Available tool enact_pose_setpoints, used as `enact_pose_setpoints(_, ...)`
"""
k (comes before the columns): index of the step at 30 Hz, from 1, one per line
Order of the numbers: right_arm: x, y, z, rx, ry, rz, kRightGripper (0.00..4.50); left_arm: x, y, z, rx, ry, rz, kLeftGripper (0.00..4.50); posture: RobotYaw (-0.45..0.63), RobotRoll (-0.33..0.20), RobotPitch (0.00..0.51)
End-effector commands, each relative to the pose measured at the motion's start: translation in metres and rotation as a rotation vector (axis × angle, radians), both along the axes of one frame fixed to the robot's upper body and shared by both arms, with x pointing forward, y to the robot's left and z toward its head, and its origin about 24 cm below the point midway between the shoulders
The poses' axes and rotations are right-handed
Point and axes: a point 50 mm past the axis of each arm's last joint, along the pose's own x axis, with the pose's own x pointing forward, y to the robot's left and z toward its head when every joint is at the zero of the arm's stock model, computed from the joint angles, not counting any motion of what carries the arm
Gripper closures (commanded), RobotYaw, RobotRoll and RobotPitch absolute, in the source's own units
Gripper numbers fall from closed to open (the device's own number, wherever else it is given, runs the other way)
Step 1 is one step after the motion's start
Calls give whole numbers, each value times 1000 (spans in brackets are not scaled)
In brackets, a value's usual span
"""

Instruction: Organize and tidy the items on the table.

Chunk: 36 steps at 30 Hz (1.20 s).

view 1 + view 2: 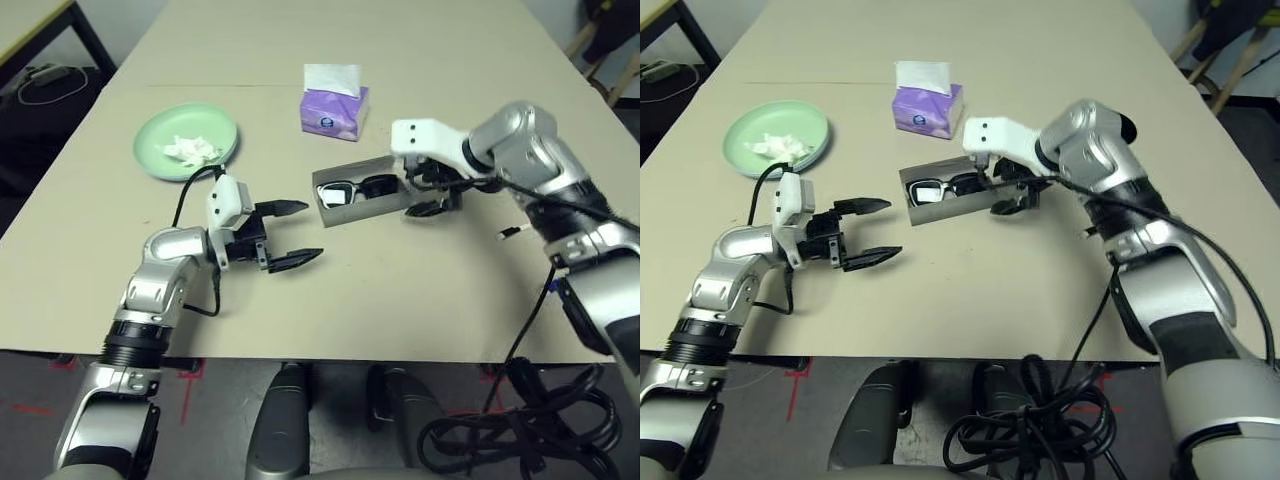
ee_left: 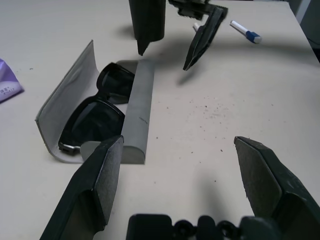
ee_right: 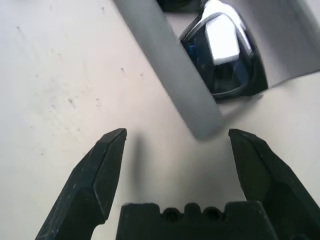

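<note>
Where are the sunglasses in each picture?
Left eye view: sunglasses right of centre, in the open case.
Right eye view: sunglasses near the centre, in the case.
Left wrist view: sunglasses on the left, in the case.
Right wrist view: one lens at upper right.
Shared landmark: the grey case around them.

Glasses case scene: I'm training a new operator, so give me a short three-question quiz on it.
1. True or false: the black sunglasses lie inside the open grey glasses case.
2. What sits on the mint green plate? A) a pen B) a crumpled white tissue C) a cup
3. Fill in: the right gripper hovers by the case's end with its jaws ____.

Key: 1 true; 2 B; 3 open.
</note>
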Motion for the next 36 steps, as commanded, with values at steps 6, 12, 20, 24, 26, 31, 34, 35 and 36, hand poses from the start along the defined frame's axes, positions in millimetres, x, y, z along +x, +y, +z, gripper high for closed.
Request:
enact_pose_setpoints(6,-23,-10,-41,396,32,-151,23,-3,2,-6,-67,23,69,0,106,0,174)
enact_pose_setpoints(12,-31,-17,-55,601,-37,-242,23,2,9,-3,-89,-3,115,0,118,0,165)
enact_pose_setpoints(20,-52,-29,-80,697,-221,-220,23,13,12,-11,-109,-4,105,0,107,0,163)
enact_pose_setpoints(24,-62,-40,-80,711,-273,-186,23,21,16,-11,-105,-2,78,0,95,0,162)
enact_pose_setpoints(26,-64,-45,-74,746,-287,-196,23,26,19,-13,-97,-6,74,0,87,0,163)
enact_pose_setpoints(31,-68,-50,-62,760,-318,-212,23,35,25,-18,-13,-27,93,0,67,0,160)
enact_pose_setpoints(34,-71,-50,-58,768,-325,-214,0,41,27,-19,-34,-14,136,616,63,0,159)
enact_pose_setpoints(35,-72,-51,-58,770,-325,-216,0,42,27,-19,-36,-10,146,956,58,0,159)
enact_pose_setpoints(36,-72,-52,-59,772,-323,-219,0,43,27,-20,-27,-5,148,1351,57,0,159)
